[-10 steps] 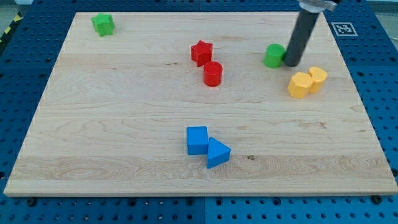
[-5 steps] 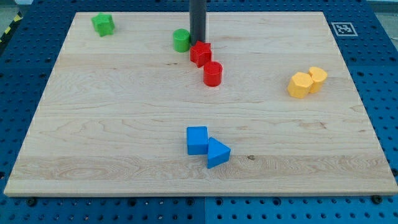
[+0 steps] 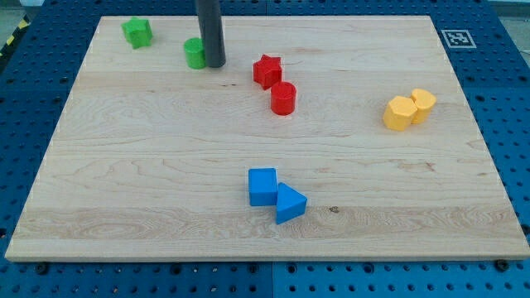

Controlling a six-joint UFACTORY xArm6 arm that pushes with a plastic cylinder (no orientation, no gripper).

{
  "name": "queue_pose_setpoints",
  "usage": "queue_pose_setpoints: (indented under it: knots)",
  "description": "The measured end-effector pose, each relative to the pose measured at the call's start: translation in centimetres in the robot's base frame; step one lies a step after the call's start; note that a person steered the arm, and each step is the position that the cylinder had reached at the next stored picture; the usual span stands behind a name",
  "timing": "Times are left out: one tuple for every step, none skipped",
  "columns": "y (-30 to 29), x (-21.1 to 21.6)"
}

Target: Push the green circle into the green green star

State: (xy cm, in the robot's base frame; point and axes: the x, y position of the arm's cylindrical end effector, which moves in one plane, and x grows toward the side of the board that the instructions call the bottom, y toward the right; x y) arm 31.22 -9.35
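Observation:
The green circle [image 3: 195,53] lies near the top of the wooden board, left of centre. The green star [image 3: 137,32] sits at the board's top left, apart from the circle by a little more than a block's width. My tip [image 3: 215,64] stands right against the circle's right side. The dark rod rises from it out of the view's top.
A red star [image 3: 267,71] and a red cylinder [image 3: 283,98] sit right of my tip. Two yellow blocks [image 3: 409,108] touch at the right. A blue square [image 3: 262,186] and a blue triangle [image 3: 289,204] touch near the bottom centre. The board's top edge [image 3: 265,16] is close behind the green blocks.
My tip has swept left along the top of the board, pushing the green circle from the right side, past the red star, to near the green star. The other blocks have not moved.

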Motion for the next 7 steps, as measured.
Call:
queue_pose_setpoints:
  knots:
    - [-2.2,-0.1]
    - [-4.9,-1.3]
    - [-6.8,-2.1]
    - [-7.7,-2.3]
    - [-9.2,-2.6]
    - [-9.3,-2.7]
    - [-5.3,-2.7]
